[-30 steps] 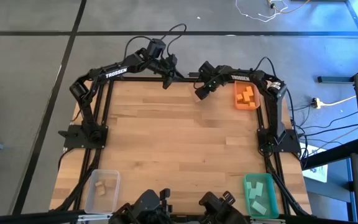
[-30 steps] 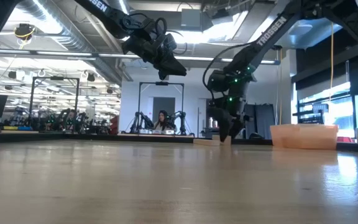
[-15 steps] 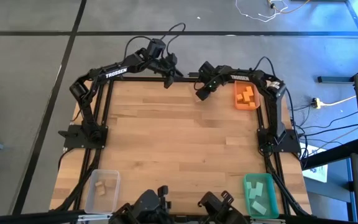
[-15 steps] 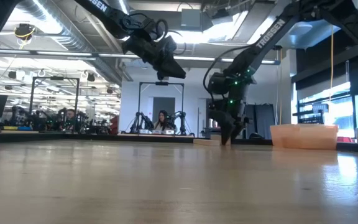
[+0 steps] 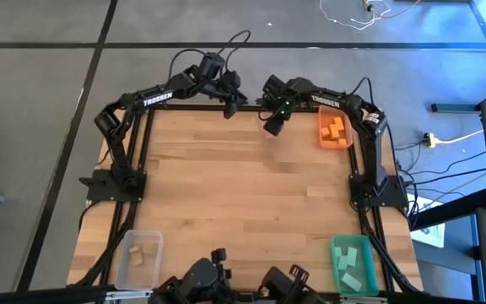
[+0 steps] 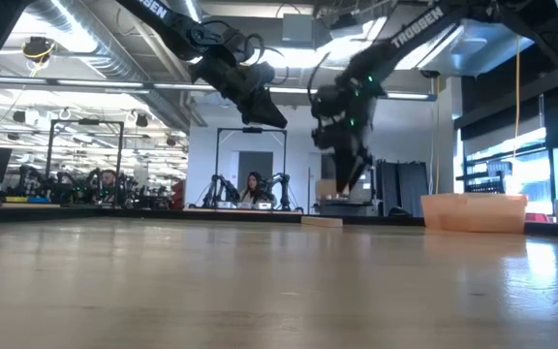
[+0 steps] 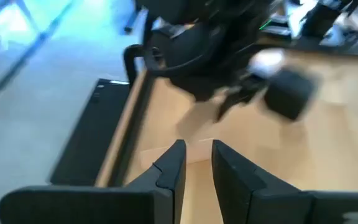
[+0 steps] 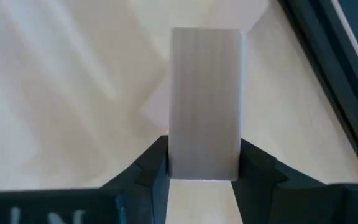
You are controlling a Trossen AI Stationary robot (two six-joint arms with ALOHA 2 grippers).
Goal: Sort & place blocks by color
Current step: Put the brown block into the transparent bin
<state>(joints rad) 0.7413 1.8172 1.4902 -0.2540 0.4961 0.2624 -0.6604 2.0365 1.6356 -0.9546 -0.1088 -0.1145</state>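
My right gripper (image 8: 204, 177) is shut on a pale wood block (image 8: 205, 93). It hangs above the table's far edge (image 5: 272, 127), left of the orange bin (image 5: 334, 128), and in the low view it is raised off the tabletop (image 6: 342, 184). My left gripper (image 7: 197, 149) hovers high over the far edge (image 5: 230, 105), its fingers a narrow gap apart, touching nothing. Another pale block (image 6: 322, 221) lies flat on the table by the far edge. Orange blocks (image 5: 336, 127) lie in the orange bin. My right gripper pinches the pale wood block between its two fingers (image 8: 151, 168), which press on its two long sides at the end nearest the wrist (image 8: 204, 168). The block's length runs along the fingers and sticks out past their tips. It is lifted clear of the table.
A green bin (image 5: 353, 262) with teal blocks stands at the near right corner, and a clear bin (image 5: 137, 257) with pale blocks at the near left corner. The wooden tabletop (image 5: 243, 194) stretches between them. A black frame (image 8: 328, 68) borders the table.
My right gripper has risen from the tabletop near the far edge and shifted slightly toward the table's left, carrying the pale block up with it. The flat pale block on the table has stayed where it was.
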